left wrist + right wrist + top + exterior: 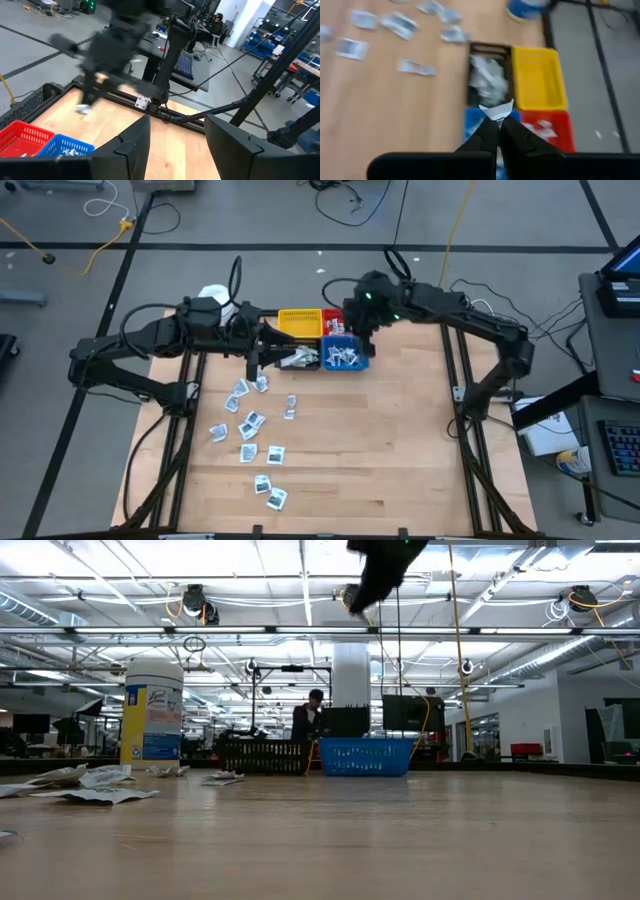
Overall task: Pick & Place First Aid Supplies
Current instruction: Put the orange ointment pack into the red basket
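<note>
Wooden table (400,440) | jar (152,712) label "Lysol" | right pincer (498,120) grips packet (496,110)

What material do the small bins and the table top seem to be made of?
The yellow bin, red bin and blue bin look like moulded plastic: bright uniform colour, with lattice walls on the blue one. The table top looks like pale wood, with plank lines and grain, probably sealed.
</note>
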